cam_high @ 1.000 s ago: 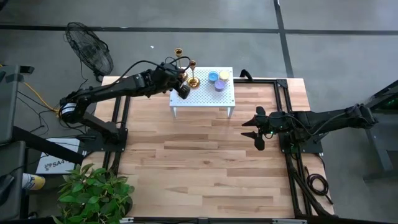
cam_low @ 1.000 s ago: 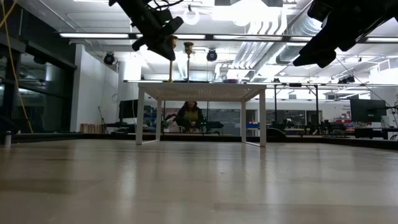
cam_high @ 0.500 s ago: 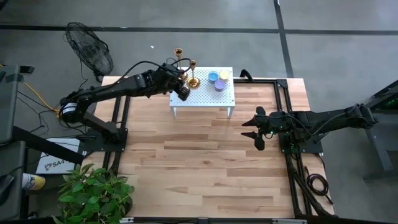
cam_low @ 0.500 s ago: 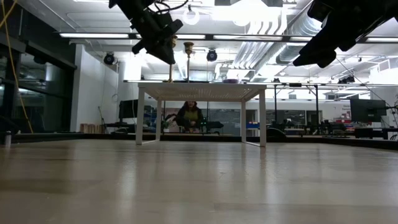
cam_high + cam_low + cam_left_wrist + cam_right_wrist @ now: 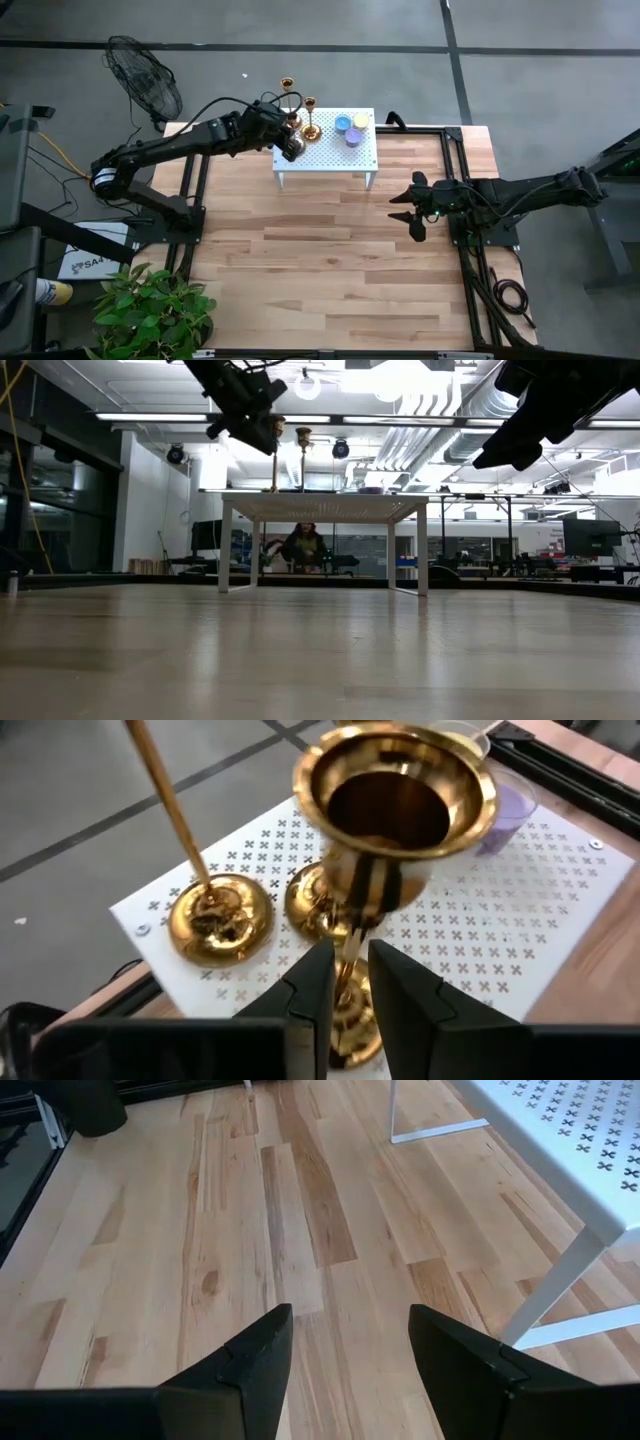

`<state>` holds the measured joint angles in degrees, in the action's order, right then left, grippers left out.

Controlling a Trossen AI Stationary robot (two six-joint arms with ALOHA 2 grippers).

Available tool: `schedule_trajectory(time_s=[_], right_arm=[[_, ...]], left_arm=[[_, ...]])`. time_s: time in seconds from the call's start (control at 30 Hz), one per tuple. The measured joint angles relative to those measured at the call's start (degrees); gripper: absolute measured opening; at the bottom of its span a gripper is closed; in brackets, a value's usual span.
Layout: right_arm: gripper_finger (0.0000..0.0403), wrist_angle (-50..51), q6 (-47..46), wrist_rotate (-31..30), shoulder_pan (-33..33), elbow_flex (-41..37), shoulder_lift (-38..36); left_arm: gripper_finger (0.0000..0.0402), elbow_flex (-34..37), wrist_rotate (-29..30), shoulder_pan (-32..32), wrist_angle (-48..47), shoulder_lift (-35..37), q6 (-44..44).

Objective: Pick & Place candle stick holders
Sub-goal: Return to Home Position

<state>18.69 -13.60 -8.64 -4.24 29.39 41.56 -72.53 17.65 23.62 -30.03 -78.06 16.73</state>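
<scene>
Placement looked finished: three candle stick holders point(image 5: 398, 815) stood on the white shelf's point(image 5: 335, 155) left end, none held. The left gripper point(image 5: 351, 960), slightly parted, hung with its fingers still around the nearest stem; returning home called for backing straight off it. The right gripper point(image 5: 412, 205) hovered half open over the table point(image 5: 330, 270).

A robotics lab: exposed ceiling ducts point(image 5: 452, 410), long strip lights point(image 5: 150, 417), bare concrete floor point(image 5: 560, 80), far-off monitors point(image 5: 590, 538).

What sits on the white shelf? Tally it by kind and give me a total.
Gold candle holders: 3
Small round candles, blue, yellow, purple: 3
Total: 6
</scene>
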Motion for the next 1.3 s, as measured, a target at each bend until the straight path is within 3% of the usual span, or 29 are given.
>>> schedule_trajectory(time_s=[0.37, 0.77, 0.93, 1.07, 1.3], right_arm=[[0.0197, 3.6, -0.4, -0.1, 0.0, 0.0, 0.0], [0.0197, 7.0, -0.9, -6.8, 0.0, 0.0, 0.0], [0.0197, 10.7, -2.6, -9.8, 0.0, 0.0, -0.4], [0.0197, 8.4, -3.9, -10.0, -0.1, -1.8, -2.9], [0.0197, -3.8, -3.2, -2.3, -0.1, -11.0, -12.4]], left_arm=[[0.0065, -0.1, -2.8, -0.4, -10.9, 6.3, 0.1], [0.0065, 1.9, 6.0, -14.9, -9.2, 8.7, -2.4], [0.0065, 8.1, 6.1, -19.2, -6.6, 9.4, -3.0], [0.0065, 16.4, 7.9, -22.7, 3.7, 13.0, -3.9], [0.0065, 33.4, 8.2, -28.2, 21.8, 24.0, -4.5]])
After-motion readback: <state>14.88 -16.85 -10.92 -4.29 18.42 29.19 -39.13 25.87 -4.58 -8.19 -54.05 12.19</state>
